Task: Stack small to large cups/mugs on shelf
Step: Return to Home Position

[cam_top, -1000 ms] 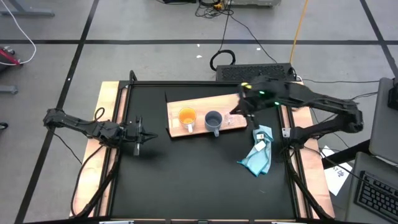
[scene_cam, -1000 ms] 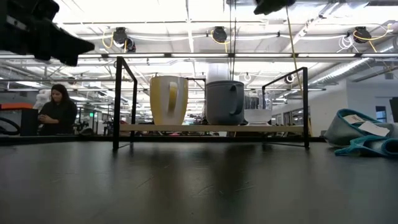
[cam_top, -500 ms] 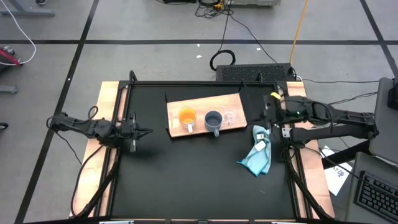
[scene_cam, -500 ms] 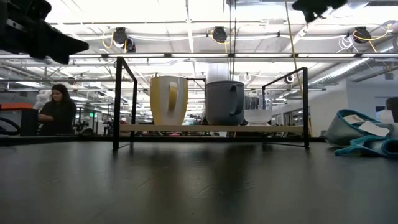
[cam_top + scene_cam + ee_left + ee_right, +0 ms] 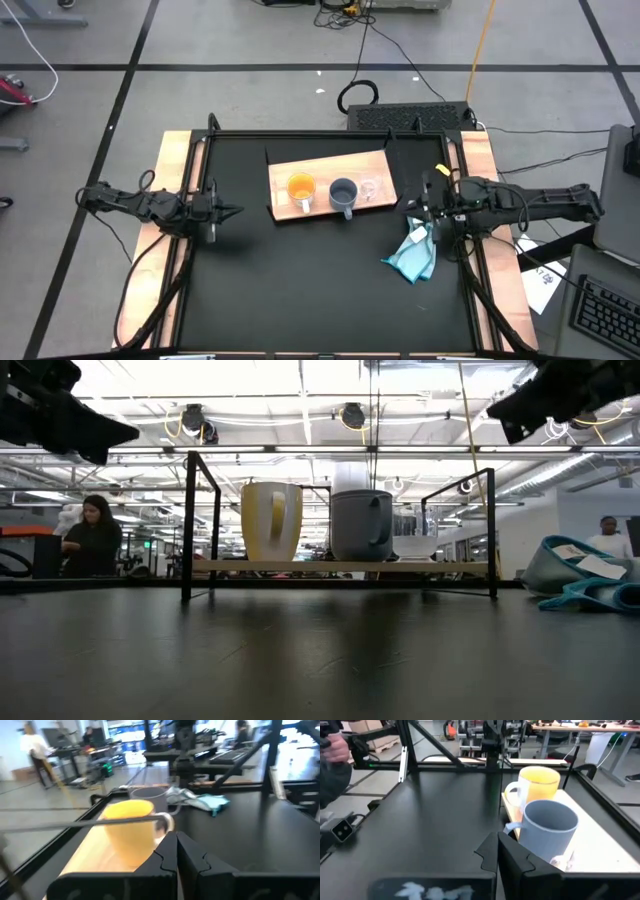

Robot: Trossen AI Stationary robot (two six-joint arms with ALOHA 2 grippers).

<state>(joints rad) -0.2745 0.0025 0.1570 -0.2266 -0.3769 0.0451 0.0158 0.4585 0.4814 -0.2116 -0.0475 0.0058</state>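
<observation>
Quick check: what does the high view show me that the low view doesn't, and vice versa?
High view only: the wooden top of the shelf; left pincer and right pincer at opposite edges of the table. Low view only: the black frame raising the shelf off the table; people in the room behind. Both: orange mug and blue-grey mug upright side by side, blue cloth.

Dark jointed arms [image 5: 140, 203], black hands [image 5: 232, 211]
</observation>
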